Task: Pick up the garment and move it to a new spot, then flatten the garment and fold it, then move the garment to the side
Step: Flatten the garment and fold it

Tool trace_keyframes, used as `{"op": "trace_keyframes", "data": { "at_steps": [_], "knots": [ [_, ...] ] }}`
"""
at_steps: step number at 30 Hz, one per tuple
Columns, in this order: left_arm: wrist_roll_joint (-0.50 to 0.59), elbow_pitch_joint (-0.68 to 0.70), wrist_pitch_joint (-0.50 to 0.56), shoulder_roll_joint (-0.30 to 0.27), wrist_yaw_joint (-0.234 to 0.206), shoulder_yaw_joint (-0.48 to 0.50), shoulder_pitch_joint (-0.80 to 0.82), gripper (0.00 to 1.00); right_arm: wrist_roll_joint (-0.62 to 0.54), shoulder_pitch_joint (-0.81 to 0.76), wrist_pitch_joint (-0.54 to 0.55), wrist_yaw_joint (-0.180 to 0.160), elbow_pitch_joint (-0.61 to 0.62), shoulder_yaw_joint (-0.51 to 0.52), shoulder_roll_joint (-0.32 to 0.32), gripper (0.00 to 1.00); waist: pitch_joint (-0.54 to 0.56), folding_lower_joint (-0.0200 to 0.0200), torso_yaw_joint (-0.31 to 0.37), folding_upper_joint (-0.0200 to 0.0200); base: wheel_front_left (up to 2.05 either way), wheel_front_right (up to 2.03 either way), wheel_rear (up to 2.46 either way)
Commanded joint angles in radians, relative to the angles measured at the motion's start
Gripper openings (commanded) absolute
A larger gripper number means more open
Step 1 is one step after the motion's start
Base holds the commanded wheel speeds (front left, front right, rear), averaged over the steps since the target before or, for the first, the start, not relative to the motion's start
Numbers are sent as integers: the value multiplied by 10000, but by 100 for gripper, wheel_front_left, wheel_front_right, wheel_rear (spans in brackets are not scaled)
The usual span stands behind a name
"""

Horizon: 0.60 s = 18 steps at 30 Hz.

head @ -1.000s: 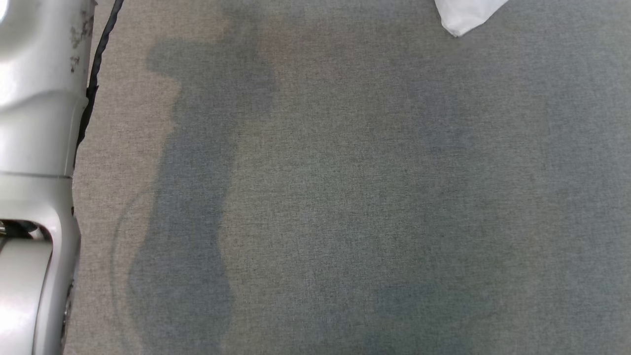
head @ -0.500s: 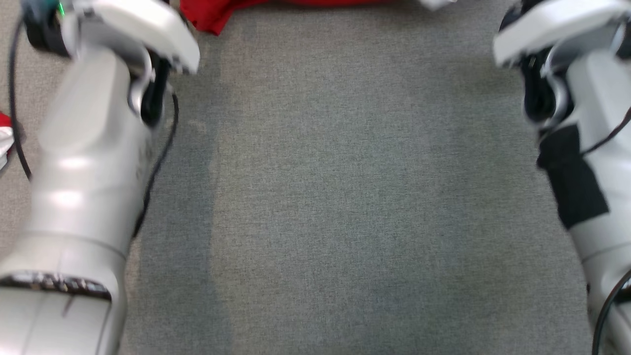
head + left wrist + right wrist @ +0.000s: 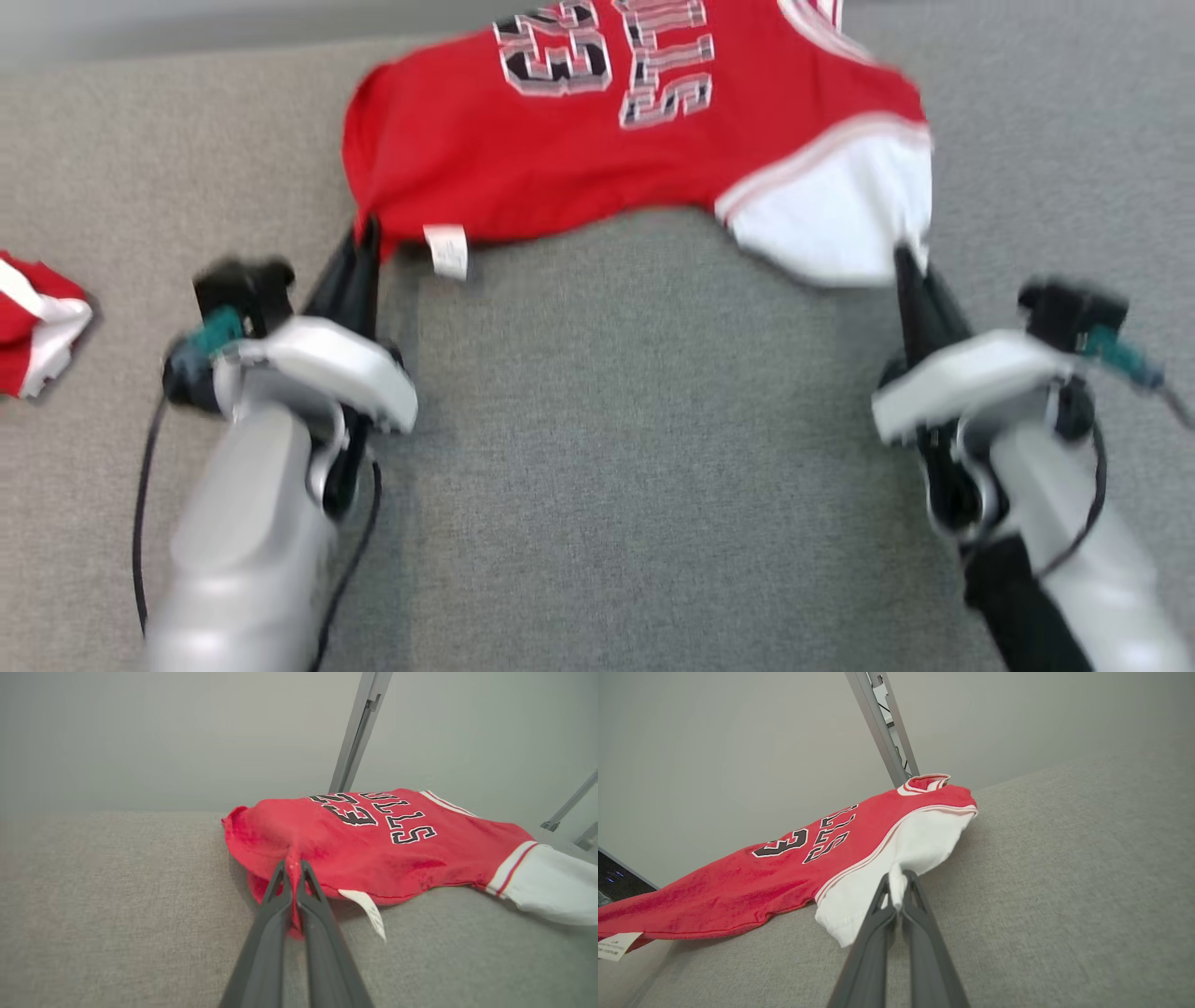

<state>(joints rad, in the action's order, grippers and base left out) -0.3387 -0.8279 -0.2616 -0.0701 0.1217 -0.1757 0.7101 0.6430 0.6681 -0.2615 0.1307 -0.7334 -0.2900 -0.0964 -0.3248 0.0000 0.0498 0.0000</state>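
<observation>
The garment (image 3: 597,159) is a red jersey with white sleeves and black-and-white lettering, stretched across the far part of the grey fabric surface (image 3: 635,448). My left gripper (image 3: 369,233) is shut on its red hem corner near a white care label (image 3: 446,250). In the left wrist view the left gripper (image 3: 293,868) pinches red cloth of the garment (image 3: 373,849). My right gripper (image 3: 904,257) is shut on the white sleeve (image 3: 831,219). Seen from the right wrist, the right gripper (image 3: 897,879) clamps a fold of white sleeve of the garment (image 3: 784,872).
A second red-and-white piece of clothing (image 3: 33,322) lies bunched at the left edge. Grey metal posts (image 3: 357,732) (image 3: 882,728) rise behind the surface against a pale wall. The near half of the surface lies between my two arms.
The head view has swung up, so most of the garment and both grippers come into the picture; earlier frames showed mostly bare surface and forearms. Both grippers stay shut.
</observation>
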Motion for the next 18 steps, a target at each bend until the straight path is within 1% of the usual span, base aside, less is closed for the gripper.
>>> {"op": "trace_keyframes", "data": {
  "at_steps": [1, 6, 10, 13, 18],
  "knots": [
    [128, 460, -46, -13, 29, 120, -831, 0, 238, -986, -53, 1, 330, 73, 1, 0, 792, 0, 63, 0, 0, 0, 0],
    [356, 1820, -46, -149, 68, 426, -2868, 0, 260, -3189, -53, 1, 1531, 259, -11, 0, 1562, 0, 189, 0, 0, 0, 0],
    [482, 2871, -48, -275, 69, 563, -4374, 0, 120, -4666, -53, 1, 2637, 382, -73, 0, 1949, 0, 307, 0, 0, 0, 0],
    [556, 3605, -47, -313, -100, 654, -5417, 0, -83, -5658, 197, 1, 3370, 606, -103, 0, 2193, 0, 371, 0, 0, 0, 0],
    [613, 4853, 75, -357, -431, 657, -6931, 0, -625, -7297, 1162, 1, 4823, 1240, 29, 0, 2616, 0, 361, 0, 0, 0, 0]
  ]
}}
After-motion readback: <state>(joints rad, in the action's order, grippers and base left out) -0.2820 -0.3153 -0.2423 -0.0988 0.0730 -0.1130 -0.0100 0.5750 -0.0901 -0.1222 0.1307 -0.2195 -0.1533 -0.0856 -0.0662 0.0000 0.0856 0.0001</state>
